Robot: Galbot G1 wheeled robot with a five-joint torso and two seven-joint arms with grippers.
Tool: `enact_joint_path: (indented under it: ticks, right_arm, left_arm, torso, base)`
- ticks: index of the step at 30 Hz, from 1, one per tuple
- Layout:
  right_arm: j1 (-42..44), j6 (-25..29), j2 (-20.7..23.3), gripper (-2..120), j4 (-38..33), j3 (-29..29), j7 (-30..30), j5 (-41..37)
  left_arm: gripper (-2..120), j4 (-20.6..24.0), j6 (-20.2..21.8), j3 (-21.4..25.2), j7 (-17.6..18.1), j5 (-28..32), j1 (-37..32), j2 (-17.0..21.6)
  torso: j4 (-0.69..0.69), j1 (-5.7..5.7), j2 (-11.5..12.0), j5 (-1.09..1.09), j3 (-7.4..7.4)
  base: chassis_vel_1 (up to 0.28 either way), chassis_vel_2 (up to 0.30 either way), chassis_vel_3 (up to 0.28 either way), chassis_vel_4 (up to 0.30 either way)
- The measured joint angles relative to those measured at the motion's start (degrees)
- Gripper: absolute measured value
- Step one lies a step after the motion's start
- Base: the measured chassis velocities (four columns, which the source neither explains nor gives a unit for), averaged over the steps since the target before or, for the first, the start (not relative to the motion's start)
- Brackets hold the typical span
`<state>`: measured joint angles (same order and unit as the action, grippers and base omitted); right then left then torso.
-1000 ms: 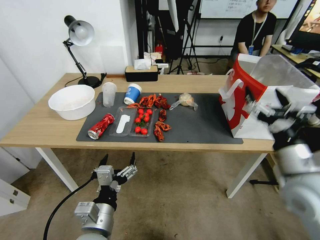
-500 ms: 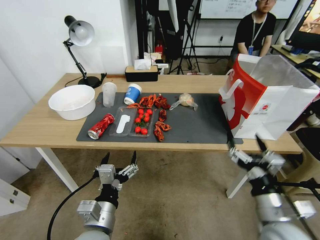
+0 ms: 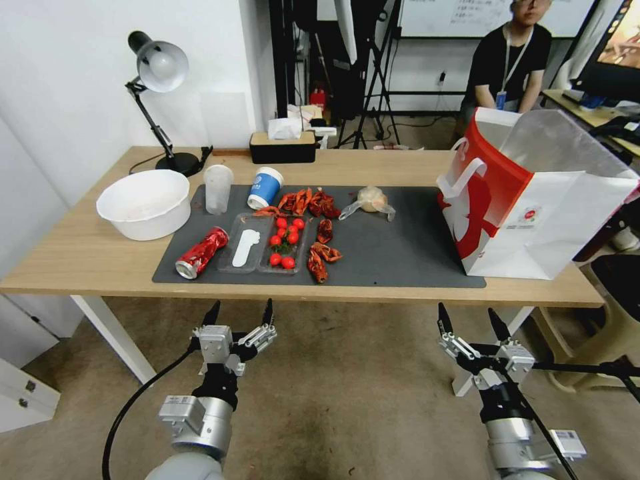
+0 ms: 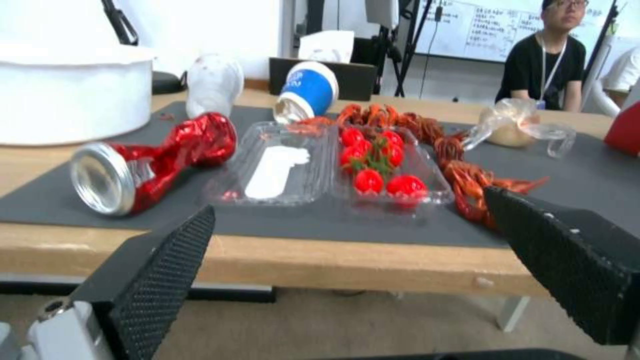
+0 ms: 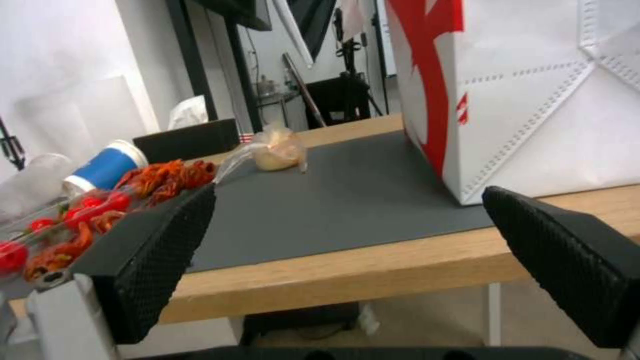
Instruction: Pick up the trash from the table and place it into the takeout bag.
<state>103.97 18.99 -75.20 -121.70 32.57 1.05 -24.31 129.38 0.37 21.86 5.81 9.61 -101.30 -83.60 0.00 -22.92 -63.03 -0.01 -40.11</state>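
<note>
Red crushed metal marks the nearest piece of trash: the drink can lies on its side at the near left corner of the dark grey mat, its long axis running diagonally, closed silver end toward the tabletop edge and toward the robot. It sits up and slightly left of the left gripper, which is plainly the nearer arm; in the left wrist view the can lies ahead of the jaws, across the wooden edge. Beside the can are a clear tray of tomatoes, scattered crayfish shells, the clear plastic cup, the blue-and-white paper cup and, off the mat, the pale bowl. The knotted clear plastic bag of food rests mid-mat, well apart from the can. The takeout bag stands upright and open-mouthed at the right end of the tabletop, partly on the mat. The left gripper hovers low in front of the tabletop edge, jaws pointing forward and spread wide, holding nothing. The right gripper is likewise low, in front of the bag's end, jaws wide apart and empty; its wrist view faces the bag's white side. Judgement: the can's diagonal lie calls for the left jaws to reach forward and close across its waist.
</note>
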Motion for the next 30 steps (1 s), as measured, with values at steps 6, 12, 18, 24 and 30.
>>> enact_joint_path:
  ticks: [6, 12, 18, 24, 30]
  right_arm:
    - [-1.4, -0.7, 0.8, 100, 0.1, -1.6, 0.2, 0.7]
    - [-3.5, -2.7, 2.2, 100, -0.6, -2.4, 1.0, 0.7]
    - [-4.9, -4.0, 3.1, 100, -0.9, -3.1, 1.7, 0.5]
    - [-9.0, -7.1, 5.3, 100, -1.0, -5.3, 2.9, 0.3]
    - [-15.6, -11.5, 7.6, 100, -0.9, -8.4, 5.2, -0.1]
  left_arm:
    - [100, 0.7, -0.2, 1.4, 0.2, 0.3, -0.1, 0.5]
    - [100, 0.7, -0.3, 1.5, 0.2, 0.3, -0.4, 0.5]
    - [100, 0.7, -0.4, 1.5, 0.2, 0.2, -0.4, 0.4]
    - [100, 0.7, -0.3, 1.4, 0.2, -0.1, -0.5, 0.0]
    - [100, 0.5, -0.1, 1.0, 0.5, -0.8, -0.4, -0.8]
  torso:
    - [-0.01, 0.00, 0.0, 0.01, 0.00]
    - [0.00, 0.00, 0.0, 0.00, 0.00]
    - [0.01, 0.00, 0.0, 0.01, 0.00]
    - [0.01, 0.00, 0.0, 0.01, 0.00]
    - [0.01, -0.01, 0.0, 0.01, 0.00]
  base:
    - [0.000, 0.000, 0.000, 0.000]
    - [0.000, 0.000, 0.000, 0.000]
    - [0.000, 0.000, 0.000, 0.000]
    - [0.000, 0.000, 0.000, 0.000]
    - [0.000, 0.000, 0.000, 0.000]
